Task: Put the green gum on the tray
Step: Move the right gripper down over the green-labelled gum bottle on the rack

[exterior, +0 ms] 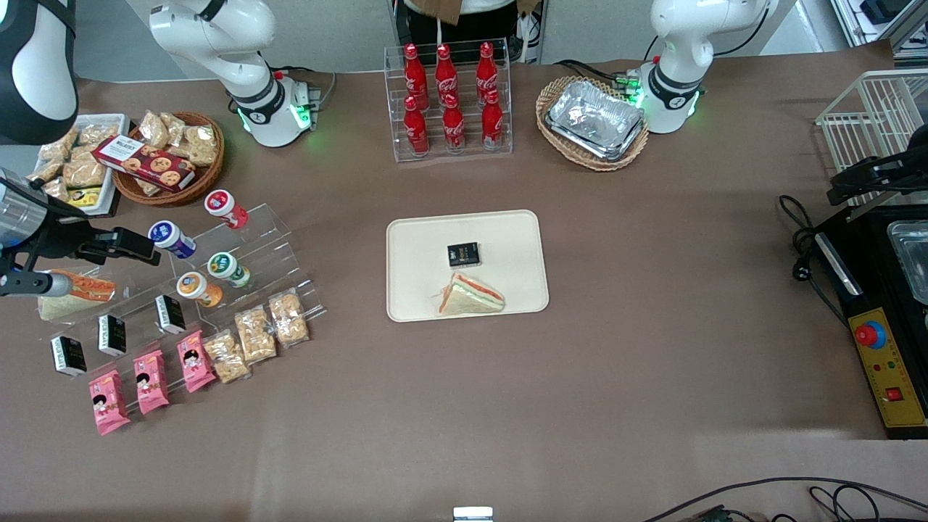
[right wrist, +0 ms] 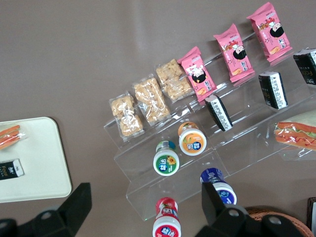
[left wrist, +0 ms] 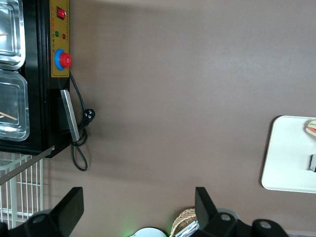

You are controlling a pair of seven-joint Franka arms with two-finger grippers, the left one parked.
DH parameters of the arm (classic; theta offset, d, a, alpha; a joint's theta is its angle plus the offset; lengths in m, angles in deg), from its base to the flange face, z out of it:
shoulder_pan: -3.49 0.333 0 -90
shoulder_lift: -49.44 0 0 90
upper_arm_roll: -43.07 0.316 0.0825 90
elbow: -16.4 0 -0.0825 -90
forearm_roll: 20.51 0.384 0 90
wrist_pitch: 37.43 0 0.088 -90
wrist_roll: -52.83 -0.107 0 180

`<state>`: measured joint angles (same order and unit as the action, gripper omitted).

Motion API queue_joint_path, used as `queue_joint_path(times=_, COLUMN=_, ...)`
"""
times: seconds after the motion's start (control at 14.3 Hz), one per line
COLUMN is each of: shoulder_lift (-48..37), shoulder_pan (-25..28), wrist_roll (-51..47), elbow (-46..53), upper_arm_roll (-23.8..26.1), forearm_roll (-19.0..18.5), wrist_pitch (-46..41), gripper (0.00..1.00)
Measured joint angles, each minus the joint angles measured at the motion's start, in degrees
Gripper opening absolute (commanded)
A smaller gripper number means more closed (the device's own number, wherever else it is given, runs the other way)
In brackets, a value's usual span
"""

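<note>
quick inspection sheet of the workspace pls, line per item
surface: brown table, flat.
job's things: green gum on the clear stepped display stand, beside the orange gum; tray mid-table already holds a sandwich and a small black packet.
clutter: pink snack packs, cola bottles, wicker basket of foil containers.
grippers: gripper open, hovering above the stand, holding nothing.
cables: black cord by the sealing machine.
surroundings: nothing seen.

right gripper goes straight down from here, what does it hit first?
Likely the clear stepped rack, between the red-labelled canister and blue one. The open gripper hangs above them; the green gum sits just off its line. Depth unclear.
</note>
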<state>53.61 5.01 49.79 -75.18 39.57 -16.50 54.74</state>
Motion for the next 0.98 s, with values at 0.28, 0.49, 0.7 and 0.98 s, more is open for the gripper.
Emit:
queue_joint_path(times=0.28, shoulder_lift=0.0, shoulder_pan=0.0, wrist_roll=0.0, elbow=0.38, upper_arm_roll=0.0, forearm_roll=0.0, wrist_pitch=0.0, gripper=1.0)
queue_joint_path(times=0.49, shoulder_lift=0.0, shoulder_pan=0.0, wrist_roll=0.0, elbow=0.4, upper_arm_roll=0.0, forearm_roll=0.0, wrist_pitch=0.0, gripper=1.0)
queue_joint_path(times=0.7, shoulder_lift=-0.33, shoulder_pan=0.0, wrist_roll=0.0, elbow=0.41, upper_arm_roll=0.0, forearm_roll=0.0, wrist_pitch=-2.43, gripper=1.0)
queue_joint_path(times=0.98, shoulder_lift=-4.24, shoulder_pan=0.01, wrist_roll=-0.03, elbow=-3.2, upper_arm_roll=0.11, forearm_roll=0.0, wrist_pitch=-4.11, gripper=1.0)
